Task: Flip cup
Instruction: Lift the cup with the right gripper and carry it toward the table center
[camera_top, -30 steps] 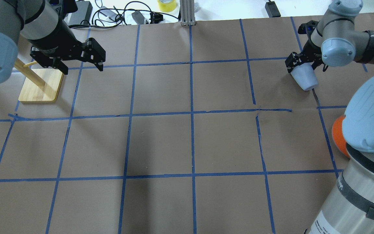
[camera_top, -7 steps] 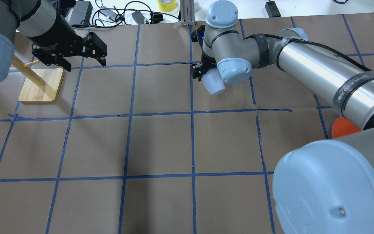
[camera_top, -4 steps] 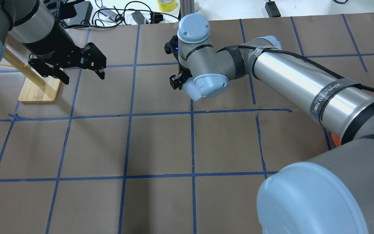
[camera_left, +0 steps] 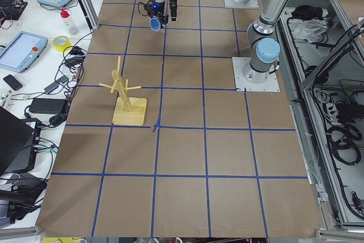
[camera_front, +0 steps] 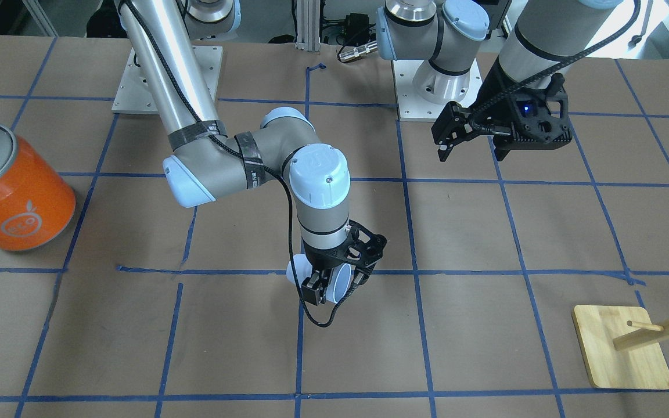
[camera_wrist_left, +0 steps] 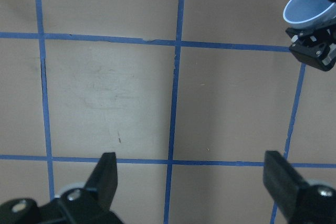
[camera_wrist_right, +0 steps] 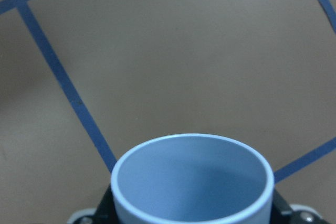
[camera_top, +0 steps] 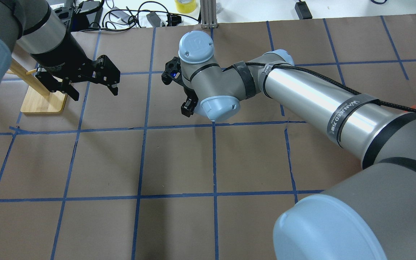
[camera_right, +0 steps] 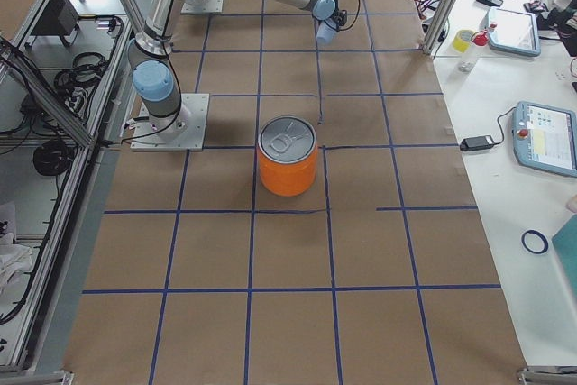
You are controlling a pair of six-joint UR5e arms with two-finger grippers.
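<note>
The pale blue cup (camera_front: pixel 339 280) is clamped in my right gripper (camera_front: pixel 332 290) and held tilted above the middle of the table. Its open mouth faces the robot's left side. The right wrist view looks into its rim (camera_wrist_right: pixel 193 181). In the overhead view my wrist joint hides most of the cup, and both grippers show. The cup shows at the top right of the left wrist view (camera_wrist_left: pixel 310 5). My left gripper (camera_top: pixel 93 85) is open and empty, hovering left of the cup; it also shows in the front view (camera_front: pixel 469 148).
A large orange can (camera_front: pixel 14 187) with a silver top stands on the robot's right side of the table. A wooden peg stand (camera_top: pixel 44 99) sits at the far left, just behind my left gripper. Blue tape lines grid the brown table cover (camera_top: pixel 179 159).
My right arm has carried the cup from the table's right side leftward to the middle. The left gripper has stayed open and shifted only slightly.
</note>
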